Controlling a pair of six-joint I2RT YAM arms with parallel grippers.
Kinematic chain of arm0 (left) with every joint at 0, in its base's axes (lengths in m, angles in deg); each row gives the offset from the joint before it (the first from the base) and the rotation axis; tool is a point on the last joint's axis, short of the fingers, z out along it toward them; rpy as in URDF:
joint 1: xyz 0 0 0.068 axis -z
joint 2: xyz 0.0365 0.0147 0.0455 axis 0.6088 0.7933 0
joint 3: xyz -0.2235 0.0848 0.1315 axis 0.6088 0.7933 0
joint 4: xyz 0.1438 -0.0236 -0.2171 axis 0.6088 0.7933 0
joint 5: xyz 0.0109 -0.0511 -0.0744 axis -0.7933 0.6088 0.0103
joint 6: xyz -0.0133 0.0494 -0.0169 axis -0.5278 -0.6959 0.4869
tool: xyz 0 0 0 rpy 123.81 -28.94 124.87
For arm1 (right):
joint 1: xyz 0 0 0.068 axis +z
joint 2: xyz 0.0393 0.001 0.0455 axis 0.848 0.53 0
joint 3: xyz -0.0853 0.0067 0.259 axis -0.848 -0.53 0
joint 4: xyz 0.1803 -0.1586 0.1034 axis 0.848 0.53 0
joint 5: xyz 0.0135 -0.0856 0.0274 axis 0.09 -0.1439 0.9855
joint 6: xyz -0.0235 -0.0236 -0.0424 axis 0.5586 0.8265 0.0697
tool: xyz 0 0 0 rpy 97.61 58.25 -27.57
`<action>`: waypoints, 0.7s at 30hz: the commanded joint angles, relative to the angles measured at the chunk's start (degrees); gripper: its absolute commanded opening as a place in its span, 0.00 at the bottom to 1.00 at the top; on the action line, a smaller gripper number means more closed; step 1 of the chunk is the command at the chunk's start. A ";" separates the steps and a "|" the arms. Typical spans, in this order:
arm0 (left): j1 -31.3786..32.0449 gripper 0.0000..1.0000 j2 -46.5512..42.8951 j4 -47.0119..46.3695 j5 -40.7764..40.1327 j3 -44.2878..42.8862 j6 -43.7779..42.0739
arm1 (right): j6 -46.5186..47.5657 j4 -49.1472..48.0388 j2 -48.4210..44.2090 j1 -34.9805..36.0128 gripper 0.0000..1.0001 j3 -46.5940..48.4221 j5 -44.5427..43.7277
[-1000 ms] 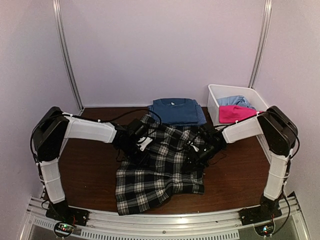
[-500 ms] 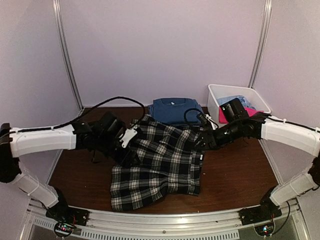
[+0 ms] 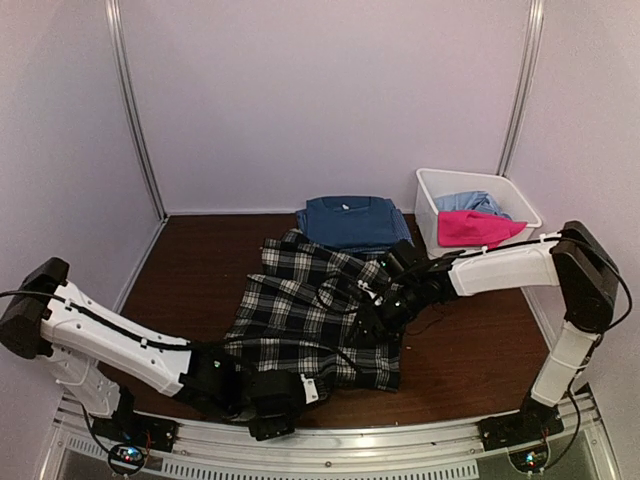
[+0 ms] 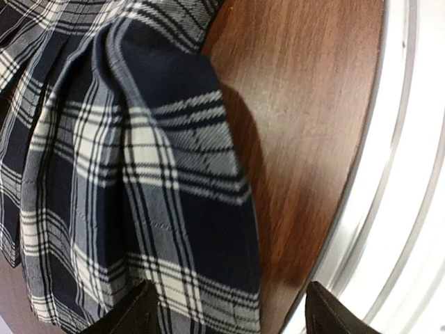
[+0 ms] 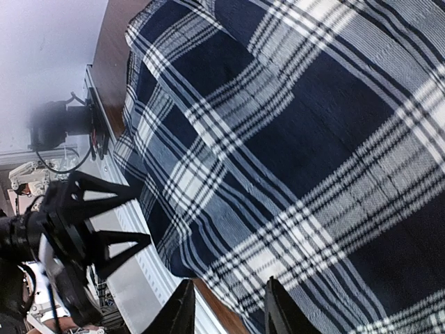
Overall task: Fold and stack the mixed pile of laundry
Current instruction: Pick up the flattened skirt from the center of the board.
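Brown table (image 3: 190,260), plaid shirt (image 3: 300,310) spread mid-table. Left gripper (image 4: 233,314) jaws apart astride its near corner; right gripper (image 5: 226,309) slightly apart over the right side. Reads as fold step; next needs corner pinched, carried across

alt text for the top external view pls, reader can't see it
A black-and-white plaid shirt lies spread on a brown table, the left gripper at its near edge, the right gripper over its right side. Behind it sits a folded dark blue T-shirt; a white bin at back right holds a pink piece and a pale blue piece.
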 commanded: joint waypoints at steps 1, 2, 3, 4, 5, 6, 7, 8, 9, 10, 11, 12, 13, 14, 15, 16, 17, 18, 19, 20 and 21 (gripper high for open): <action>1.19 0.75 7.53 -2.47 -9.19 -5.79 -0.67 | -0.62 -5.43 4.99 1.09 0.36 5.56 3.08; 1.19 0.75 9.26 -2.56 -10.58 -6.82 -0.60 | -0.27 -5.47 6.37 1.16 0.35 5.82 3.04; 1.18 0.75 11.02 -2.29 -12.19 -7.93 -0.81 | 0.16 -5.58 7.60 1.17 0.35 6.22 2.95; 1.23 0.75 13.30 -1.79 -13.83 -9.00 -0.93 | 0.61 -5.59 9.04 1.20 0.34 6.43 3.01; 1.11 0.76 15.12 -1.35 -15.78 -9.98 -1.01 | 0.87 -5.64 10.50 1.18 0.34 6.52 3.08; 1.09 0.77 16.75 -0.93 -16.92 -11.14 -1.56 | 1.18 -5.67 12.19 1.19 0.33 6.67 3.41; 1.11 0.76 18.02 -0.74 -17.59 -12.02 -2.06 | 1.56 -5.64 13.64 1.25 0.33 6.73 3.67; 1.04 0.76 19.27 -0.34 -19.07 -12.66 -2.14 | 1.89 -5.57 14.97 1.25 0.32 6.73 3.71; 0.91 0.75 20.16 -0.01 -19.86 -13.23 -2.31 | 2.30 -5.45 16.01 1.25 0.32 6.74 3.84; 0.66 0.73 20.80 0.07 -21.21 -13.44 -2.74 | 2.69 -5.31 16.82 1.31 0.32 6.69 3.82; 0.43 0.70 21.14 0.19 -22.61 -13.62 -3.07 | 3.21 -5.07 17.64 1.40 0.32 6.65 3.67; -0.08 0.67 21.17 0.30 -23.47 -13.77 -3.55 | 3.98 -4.69 18.26 1.64 0.32 6.56 3.53; -0.62 0.62 20.85 0.09 -23.76 -13.82 -4.58 | 4.66 -4.07 19.09 1.90 0.32 6.60 3.58; -1.07 0.55 20.28 -0.55 -23.31 -13.71 -5.98 | 5.70 -3.08 19.53 2.24 0.31 6.90 3.71; -1.23 0.47 19.11 -1.59 -22.25 -13.47 -7.68 | 6.98 -1.47 19.33 2.64 0.31 7.32 3.29; -1.43 0.37 17.59 -2.76 -19.66 -12.94 -9.42 | 7.90 -0.15 18.26 2.93 0.32 7.27 2.49; -1.46 0.28 15.77 -4.05 -16.92 -12.19 -10.77 | 8.37 0.05 15.97 2.89 0.34 6.54 1.47; -1.54 0.20 13.79 -5.05 -14.65 -11.15 -11.28 | 8.55 -0.11 13.07 2.57 0.39 5.57 -0.47; -1.85 0.15 12.21 -5.88 -11.83 -10.36 -11.56 | 8.61 -0.32 9.26 2.08 0.46 4.29 -3.20; -2.46 0.13 10.67 -6.69 -8.81 -9.60 -11.72 | 9.03 -0.97 4.98 1.74 0.52 2.91 -6.44; -3.03 0.11 9.63 -7.12 -6.12 -9.10 -11.68 | 9.56 -1.93 0.39 1.52 0.58 0.95 -9.61</action>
